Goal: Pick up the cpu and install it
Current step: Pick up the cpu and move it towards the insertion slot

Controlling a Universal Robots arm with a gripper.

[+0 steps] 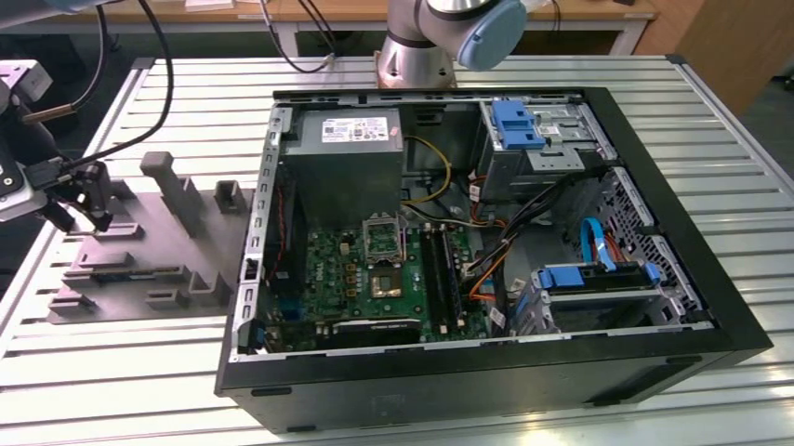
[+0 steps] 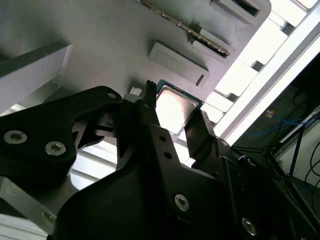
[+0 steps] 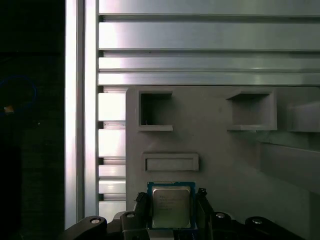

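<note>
Note how the exterior view sets the gripper [image 1: 77,216] low over the grey tray [image 1: 125,283] at the exterior view's left edge. It is well apart from the open computer case [image 1: 496,381] and the metal-framed socket [image 1: 382,234] on its green board. For the close detail, look in both wrist views: the cpu [image 3: 171,206] is held silvery top upward, clear of the tray. The fingers [image 3: 141,212] stand narrow, one pressed to each opposite edge of the cpu, clasping it.
</note>
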